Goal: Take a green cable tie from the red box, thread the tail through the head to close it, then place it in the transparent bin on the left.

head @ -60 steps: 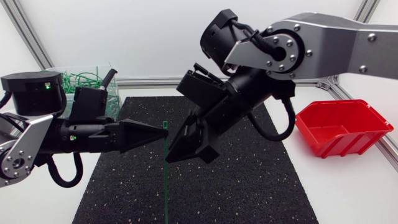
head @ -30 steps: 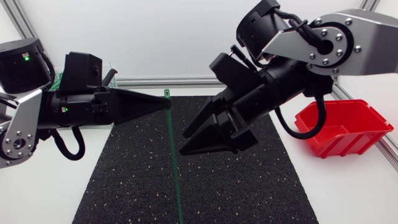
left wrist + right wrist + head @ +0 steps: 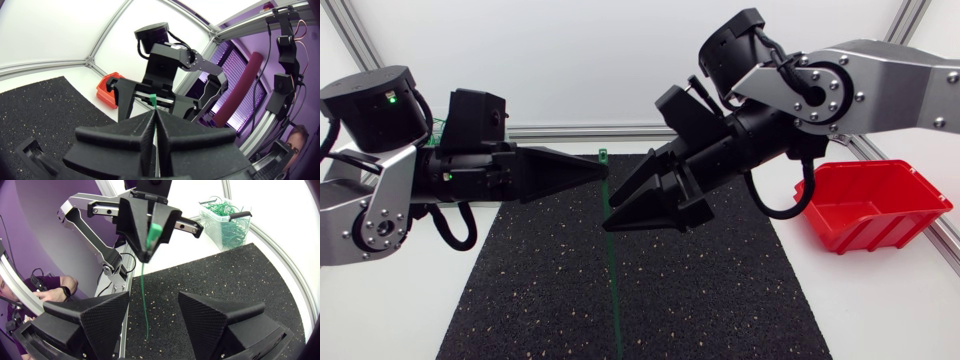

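Watching the two arms face off over the black mat (image 3: 670,300) right now. The left claw (image 3: 603,170) is sitting pinched together on a green cable tie (image 3: 614,290), gripping it just under the little square head, which is poking out above the claw's tips. The long tail is hanging straight down from the claw toward the mat, and I can't tell if the end is touching it. The right claw (image 3: 611,212) is pointing nose to nose at the left one, a bit lower, with its two wedge fingers (image 3: 215,315) spread apart and nothing held. From the right wrist camera the tail is dangling just ahead of that claw, lined up with the gap between its fingers. It's not touching either one, as far as I can see. The red box (image 3: 865,205) is sitting well behind the right claw, out past the mat's edge on that arm's side. The transparent bin (image 3: 225,217) is sitting beyond the left claw, back beside the left arm, and it's showing a tangle of green ties inside. From overhead the left arm is mostly covering that bin.
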### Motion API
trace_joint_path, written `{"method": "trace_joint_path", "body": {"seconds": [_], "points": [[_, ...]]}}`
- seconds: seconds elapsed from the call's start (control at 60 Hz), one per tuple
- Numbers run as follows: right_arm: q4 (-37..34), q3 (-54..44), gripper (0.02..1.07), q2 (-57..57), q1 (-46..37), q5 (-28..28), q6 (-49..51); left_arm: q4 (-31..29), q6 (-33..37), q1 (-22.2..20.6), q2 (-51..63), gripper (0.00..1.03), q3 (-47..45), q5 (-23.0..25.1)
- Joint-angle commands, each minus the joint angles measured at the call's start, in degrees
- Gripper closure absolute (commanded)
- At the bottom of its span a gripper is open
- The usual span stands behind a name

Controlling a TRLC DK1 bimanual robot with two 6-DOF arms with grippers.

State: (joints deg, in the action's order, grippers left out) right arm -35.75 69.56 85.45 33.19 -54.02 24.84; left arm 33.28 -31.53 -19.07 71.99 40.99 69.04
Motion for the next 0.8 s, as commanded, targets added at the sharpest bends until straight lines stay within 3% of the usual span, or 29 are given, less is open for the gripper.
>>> {"method": "trace_joint_path", "body": {"seconds": [0.0, 0.117, 0.233, 0.783], "points": [[1.12, -2.15, 0.35, 0.33, -0.58, -0.47, -1.37, 2.32, -1.34, -0.62, 1.49, 1.00, -0.21, 1.01], [2.52, -3.64, 0.35, -0.81, -0.41, -0.38, -2.16, 4.60, -2.31, -0.44, 3.42, 1.00, 0.32, 1.01], [3.49, -4.17, 0.47, -1.25, -0.49, -0.38, -2.34, 5.66, -2.49, 0.17, 5.80, 1.00, 1.19, 1.10], [5.69, -3.99, 0.47, 0.77, -1.20, -0.38, -3.22, 6.89, -6.09, 2.46, 7.82, 1.00, 2.86, 1.45]]}}
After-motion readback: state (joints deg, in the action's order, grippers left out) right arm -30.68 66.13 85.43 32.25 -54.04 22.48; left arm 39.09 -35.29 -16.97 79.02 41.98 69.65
